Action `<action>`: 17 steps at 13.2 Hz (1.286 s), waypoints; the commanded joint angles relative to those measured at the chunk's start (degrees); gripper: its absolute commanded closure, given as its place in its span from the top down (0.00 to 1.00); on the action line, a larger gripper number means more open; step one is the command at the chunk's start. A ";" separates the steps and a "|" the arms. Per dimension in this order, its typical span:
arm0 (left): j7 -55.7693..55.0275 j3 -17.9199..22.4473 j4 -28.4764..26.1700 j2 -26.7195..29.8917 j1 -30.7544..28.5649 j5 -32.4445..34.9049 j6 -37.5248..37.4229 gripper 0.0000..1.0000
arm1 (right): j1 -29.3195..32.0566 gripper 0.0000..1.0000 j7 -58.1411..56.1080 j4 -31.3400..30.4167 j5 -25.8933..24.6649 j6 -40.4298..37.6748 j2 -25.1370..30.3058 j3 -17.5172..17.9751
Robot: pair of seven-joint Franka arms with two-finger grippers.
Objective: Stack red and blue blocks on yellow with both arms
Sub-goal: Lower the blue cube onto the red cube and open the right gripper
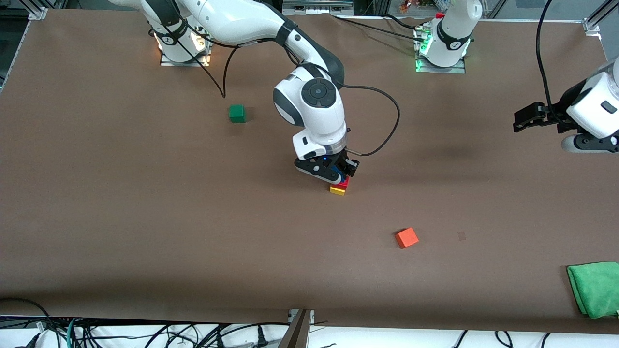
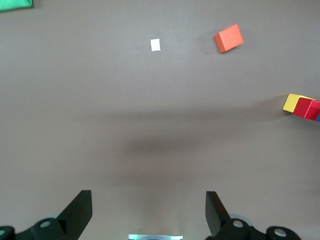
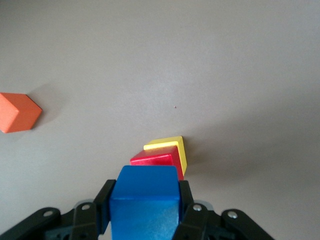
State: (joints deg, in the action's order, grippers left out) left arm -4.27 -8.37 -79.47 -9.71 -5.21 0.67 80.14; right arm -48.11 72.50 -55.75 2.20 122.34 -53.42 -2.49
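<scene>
Two stray cubes lie apart from the stack: a green cube farther from the camera, an orange cube nearer, and a green cloth at the left arm's end. Mid-table, the red cube sits on the yellow cube. The right gripper pinches the blue cube just over the red one. The left gripper waits, fingers spread, over bare table.

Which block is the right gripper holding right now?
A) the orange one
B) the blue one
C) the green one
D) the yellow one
B: in the right wrist view the right gripper is shut on the blue block, held over the red block that sits on the yellow block.
</scene>
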 commanded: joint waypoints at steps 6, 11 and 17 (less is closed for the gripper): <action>1.10 1.34 -1.39 0.49 -0.15 -1.81 0.54 1.00 | -0.40 0.87 3.61 2.14 -0.88 3.61 -2.83 -0.41; 1.02 1.25 -1.39 0.49 -0.06 -1.81 0.54 1.00 | 0.91 1.00 2.22 2.40 -0.79 -1.19 -1.43 -0.85; 1.02 1.25 -1.30 0.49 -0.15 -1.81 0.54 1.00 | 15.29 1.00 -19.37 1.09 1.48 -18.76 11.48 -0.50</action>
State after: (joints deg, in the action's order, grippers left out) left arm -4.25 -7.48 -80.03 -9.96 -5.31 0.10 80.23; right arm -38.45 60.29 -52.28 2.23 109.27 -46.82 -4.09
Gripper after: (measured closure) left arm 0.000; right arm 0.000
